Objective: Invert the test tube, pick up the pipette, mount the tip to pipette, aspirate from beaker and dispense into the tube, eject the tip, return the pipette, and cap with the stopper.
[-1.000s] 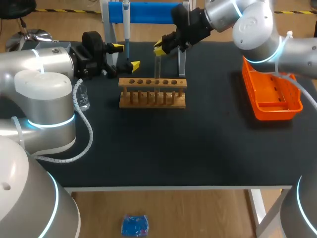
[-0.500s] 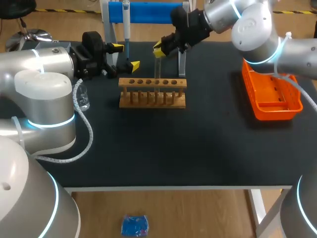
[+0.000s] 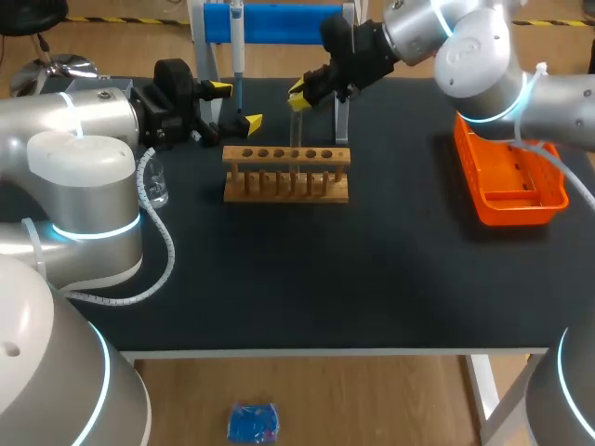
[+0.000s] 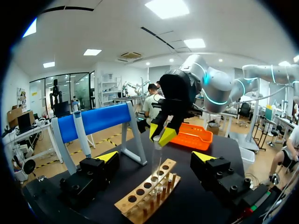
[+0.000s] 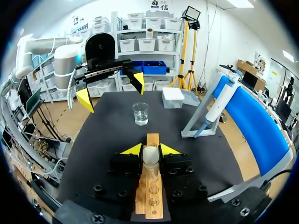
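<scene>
My right gripper (image 3: 299, 92) is shut on the top of a clear test tube (image 3: 297, 130) that hangs upright over the wooden rack (image 3: 286, 175). The tube's lower end reaches down to the rack's holes. In the right wrist view its rounded end (image 5: 150, 155) sits between the yellow tips of my right gripper (image 5: 150, 150). My left gripper (image 3: 233, 104) stands open left of the rack, close to the pipette (image 3: 237, 51) hanging on the blue stand (image 3: 274, 22). From the left wrist view, the tube (image 4: 156, 161) and rack (image 4: 148, 195) lie ahead of that open gripper (image 4: 155, 157).
A glass beaker (image 3: 156, 183) stands at the table's left, by my left arm. An orange basket (image 3: 509, 173) lies at the right. A white box (image 5: 174, 97) sits beyond the beaker (image 5: 140, 113) in the right wrist view.
My right gripper has stayed at about the same height with the test tube. The left arm has stayed where it was.
</scene>
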Available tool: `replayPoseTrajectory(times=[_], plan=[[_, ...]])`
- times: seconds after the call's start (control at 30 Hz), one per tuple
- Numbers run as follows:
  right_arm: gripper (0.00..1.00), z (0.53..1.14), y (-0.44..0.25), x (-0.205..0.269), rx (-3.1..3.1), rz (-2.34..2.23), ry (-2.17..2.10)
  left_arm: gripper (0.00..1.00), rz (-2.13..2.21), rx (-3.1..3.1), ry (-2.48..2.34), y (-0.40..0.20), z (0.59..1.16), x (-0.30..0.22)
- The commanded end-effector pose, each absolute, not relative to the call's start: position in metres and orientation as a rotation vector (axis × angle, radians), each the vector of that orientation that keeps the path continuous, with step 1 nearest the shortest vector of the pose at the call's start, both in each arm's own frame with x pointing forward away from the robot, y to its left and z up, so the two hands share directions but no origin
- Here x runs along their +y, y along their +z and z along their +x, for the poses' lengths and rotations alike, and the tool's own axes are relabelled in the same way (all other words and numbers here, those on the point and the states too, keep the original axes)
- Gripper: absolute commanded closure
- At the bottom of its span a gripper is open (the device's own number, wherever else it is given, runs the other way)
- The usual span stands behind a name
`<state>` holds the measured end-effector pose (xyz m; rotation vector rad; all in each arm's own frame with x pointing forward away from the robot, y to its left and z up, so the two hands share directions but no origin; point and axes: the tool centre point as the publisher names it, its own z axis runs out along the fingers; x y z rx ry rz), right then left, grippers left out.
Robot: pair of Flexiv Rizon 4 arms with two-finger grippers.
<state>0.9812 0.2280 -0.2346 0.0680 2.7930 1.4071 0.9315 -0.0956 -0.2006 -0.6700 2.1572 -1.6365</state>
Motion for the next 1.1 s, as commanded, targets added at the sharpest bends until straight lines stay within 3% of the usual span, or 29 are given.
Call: replayPoseTrajectory(times=[0.03, 0.47, 0.5, 0.53, 0.57, 0.6, 1.1], plan=[[1.0, 0.983, -0.239, 0.228, 2.795, 0.074, 1.413, 0.0, -0.672, 2.155, -1.636, -0.201, 0.931, -0.096], [1.0, 0.981, -0.256, 0.225, 2.809, 0.097, 1.409, 0.0, -0.672, 2.155, -1.636, -0.201, 0.931, -0.096], [0.92, 0.981, -0.256, 0.225, 2.809, 0.097, 1.407, 0.0, -0.672, 2.155, -1.636, -0.201, 0.931, -0.096], [0.56, 0.981, -0.256, 0.225, 2.809, 0.096, 1.405, 0.0, -0.672, 2.155, -1.636, -0.201, 0.931, -0.096], [0.11, 0.981, -0.256, 0.224, 2.807, 0.096, 1.404, 0.0, -0.672, 2.155, -1.636, -0.201, 0.931, -0.096], [0.0, 0.981, -0.255, 0.224, 2.806, 0.096, 1.403, 0.0, -0.672, 2.155, -1.636, -0.201, 0.931, -0.096], [0.0, 0.979, -0.232, 0.214, 2.728, 0.103, 1.526, 0.0, -0.672, 2.155, -1.636, -0.201, 0.931, -0.096]])
